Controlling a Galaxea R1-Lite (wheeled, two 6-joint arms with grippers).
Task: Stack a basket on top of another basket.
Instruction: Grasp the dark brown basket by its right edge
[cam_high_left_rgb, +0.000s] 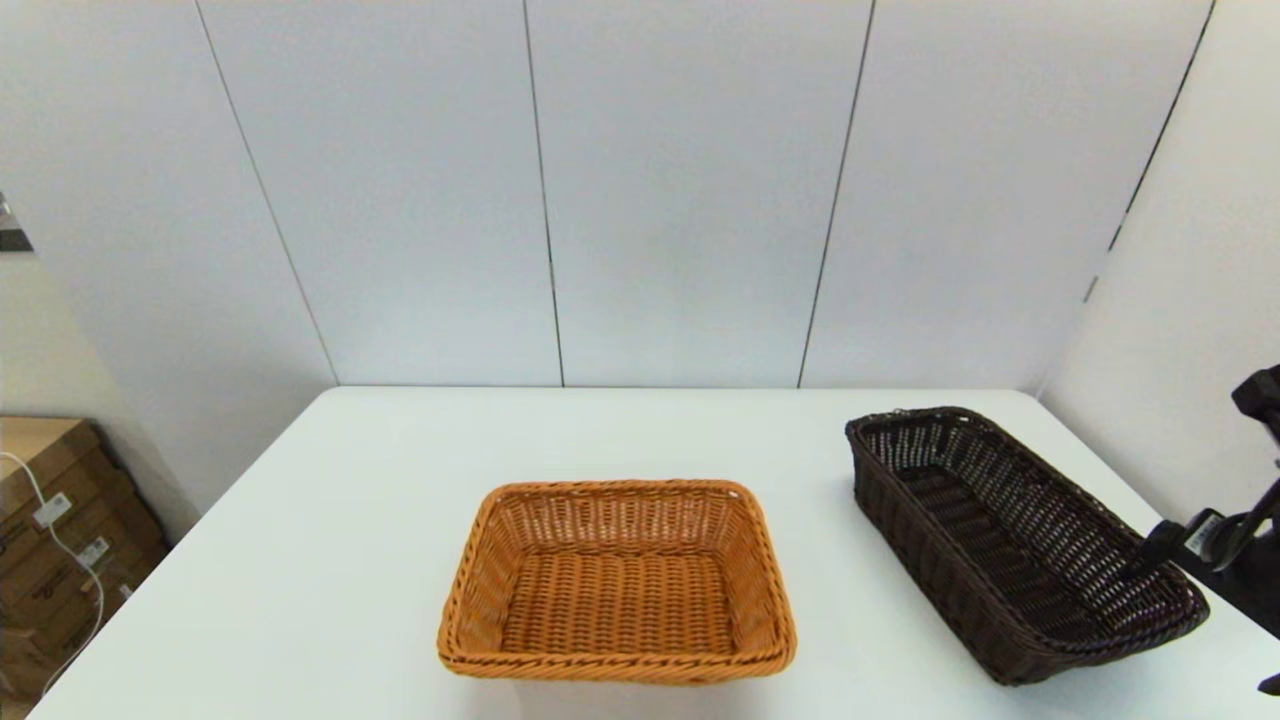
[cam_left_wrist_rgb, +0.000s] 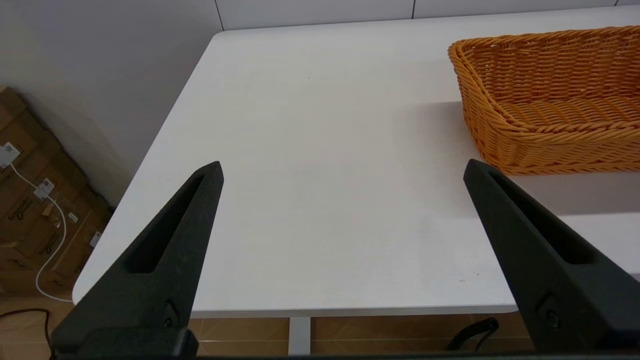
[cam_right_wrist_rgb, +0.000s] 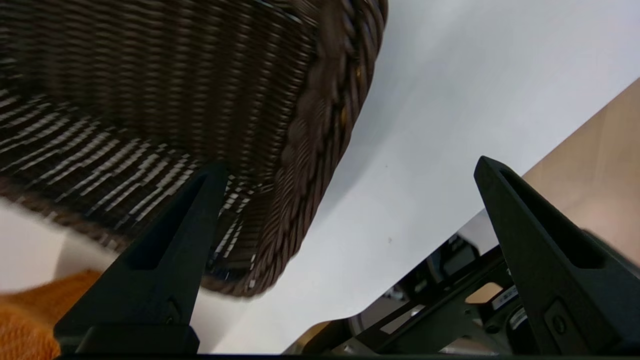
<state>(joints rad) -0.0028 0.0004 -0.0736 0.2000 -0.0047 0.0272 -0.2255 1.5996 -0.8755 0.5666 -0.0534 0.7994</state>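
Right gripper (cam_right_wrist_rgb: 350, 170) at dark basket (cam_high_left_rgb: 1010, 530) rim – fingers spread.
Orange basket (cam_high_left_rgb: 617, 580) apart, mid-table; rim contact probably not made; left gripper (cam_left_wrist_rgb: 342, 172) spread too.

A smooth white rectangular table (cam_high_left_rgb: 350, 560) fills the middle of the scene. Pale grey wall panels (cam_high_left_rgb: 680, 190) with thin dark vertical seams stand behind it at twelve o'clock. Stacked brown cardboard boxes (cam_high_left_rgb: 50, 530) sit on the floor at nine o'clock, a white cable (cam_high_left_rgb: 75, 570) draped over them.

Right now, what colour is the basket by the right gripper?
Dark brown, nearly black; head view.
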